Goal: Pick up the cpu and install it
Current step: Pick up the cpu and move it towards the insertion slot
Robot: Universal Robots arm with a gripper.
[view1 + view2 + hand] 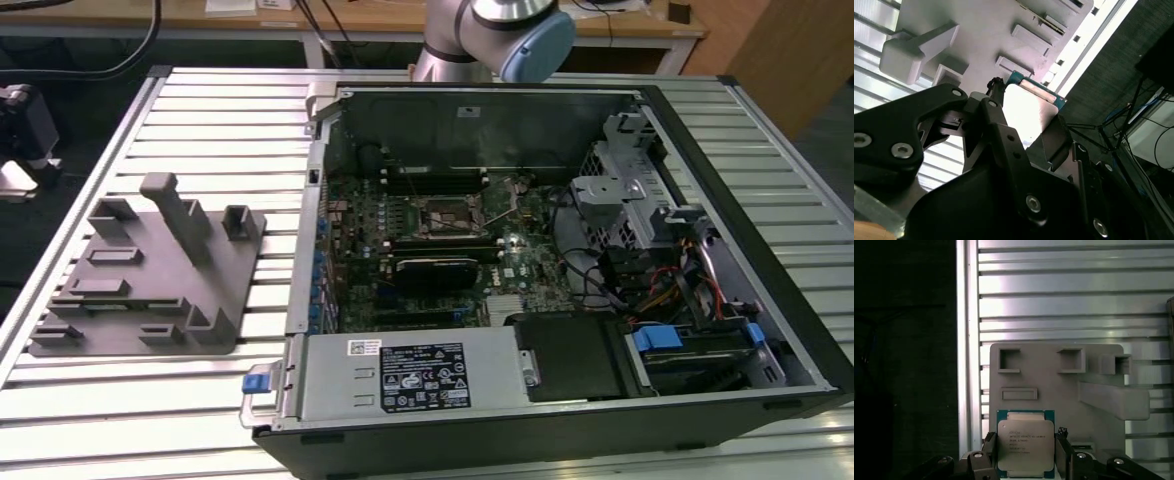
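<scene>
The cpu (1025,445) (1029,112), silver top with a thin teal rim, sits between the two black fingers (990,452) of the hand (1025,454) (1026,125), which is closed on its opposite edges. In both wrist views the grey fixture (1054,390) (984,30) lies behind it, resting on the slatted metal table (1054,305) (200,120). In the exterior view the fixture (147,270) stands on the exterior view's left of the open computer case (747,200), whose motherboard (441,240) lies exposed.
</scene>
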